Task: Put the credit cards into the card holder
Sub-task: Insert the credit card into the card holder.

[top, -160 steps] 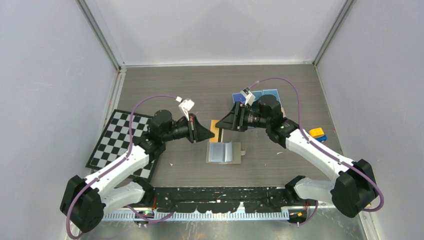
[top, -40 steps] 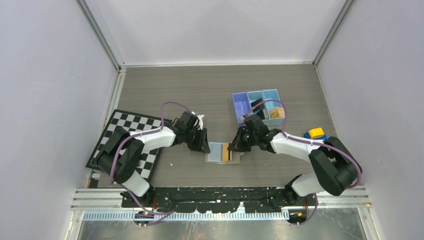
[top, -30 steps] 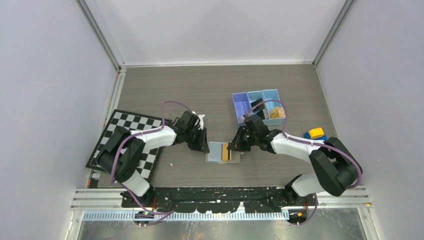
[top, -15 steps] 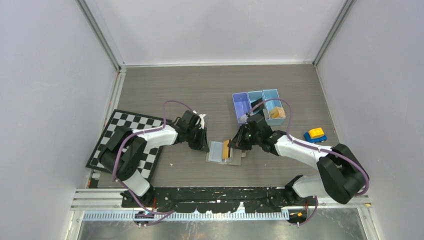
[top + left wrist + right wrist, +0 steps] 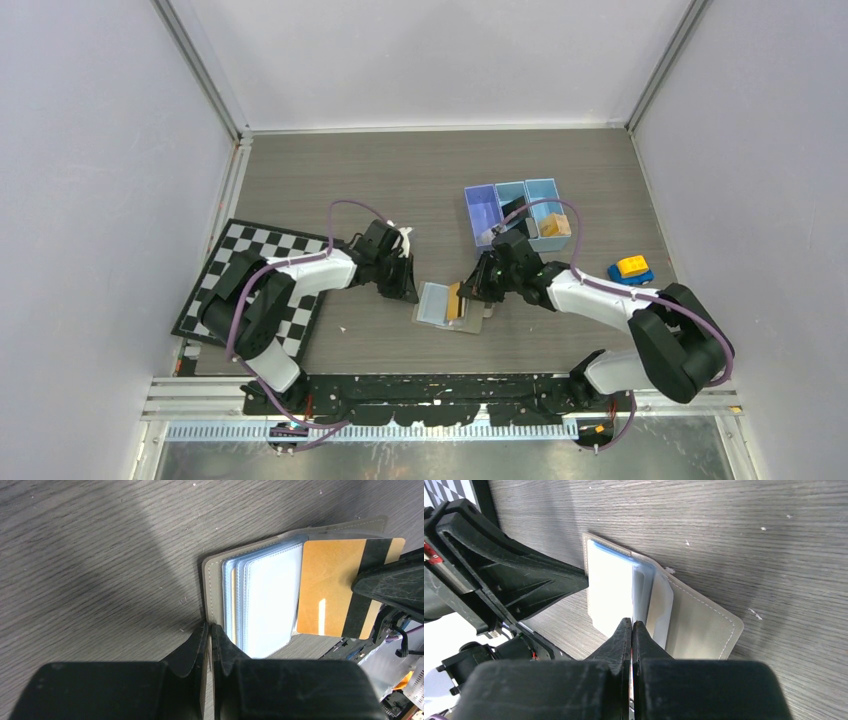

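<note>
Closed jaws hover over the open card holder [image 5: 699, 630].

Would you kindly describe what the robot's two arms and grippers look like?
The left arm and right arm have white link shells between bulky black joints, and a purple cable loops along each. The left gripper and right gripper are matte black, each with two tapering, slightly scuffed fingers.

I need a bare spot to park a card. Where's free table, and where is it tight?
Free: the far table between the back wall, the checkerboard mat and the blue tray. Crowded: the middle, where the left tool and the right tool, holding an orange card, flank the card holder.
</note>
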Tool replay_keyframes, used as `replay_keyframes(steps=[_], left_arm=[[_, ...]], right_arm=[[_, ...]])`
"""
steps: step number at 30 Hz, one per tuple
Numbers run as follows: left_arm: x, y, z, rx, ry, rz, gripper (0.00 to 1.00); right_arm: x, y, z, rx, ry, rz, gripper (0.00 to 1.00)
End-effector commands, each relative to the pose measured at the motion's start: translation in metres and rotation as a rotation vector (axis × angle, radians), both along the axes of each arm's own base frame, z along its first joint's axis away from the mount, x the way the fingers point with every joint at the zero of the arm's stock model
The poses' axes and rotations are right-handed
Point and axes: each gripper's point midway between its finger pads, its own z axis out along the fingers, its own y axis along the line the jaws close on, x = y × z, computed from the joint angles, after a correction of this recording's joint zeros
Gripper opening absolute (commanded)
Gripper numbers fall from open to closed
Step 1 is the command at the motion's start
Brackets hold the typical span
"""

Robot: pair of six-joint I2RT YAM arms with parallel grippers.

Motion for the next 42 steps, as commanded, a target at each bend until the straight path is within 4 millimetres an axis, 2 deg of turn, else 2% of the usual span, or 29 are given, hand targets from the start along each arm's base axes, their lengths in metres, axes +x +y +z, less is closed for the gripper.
replay_keyframes(steps=[1,9,14,23,35,42], left_arm=[[-0.015,0.034,-0.038,0.191,0.043,0.001,0.08],[-0.016,0.035,-0.038,0.194,0.045,0.002,0.06],[-0.015,0.035,-0.037,0.192,0.042,0.003,0.05],[-0.016,0.036,-0.037,0.196,0.043,0.003,0.04],[-0.016,0.036,-0.036,0.198,0.043,0.001,0.04],[-0.016,0.037,-0.036,0.202,0.045,0.000,0.04]], right_arm=[[0.003,-0.002,-0.006,-0.010,-0.008,-0.019,0.01],[-0.001,-0.009,0.001,-0.007,-0.021,-0.054,0.00],[-0.003,-0.005,0.001,0.029,-0.013,-0.051,0.00],[-0.001,0.002,0.014,0.096,-0.049,-0.050,0.01],[-0.003,0.003,-0.001,0.084,-0.009,-0.052,0.00],[-0.004,-0.001,-0.003,0.070,-0.004,-0.063,0.00]])
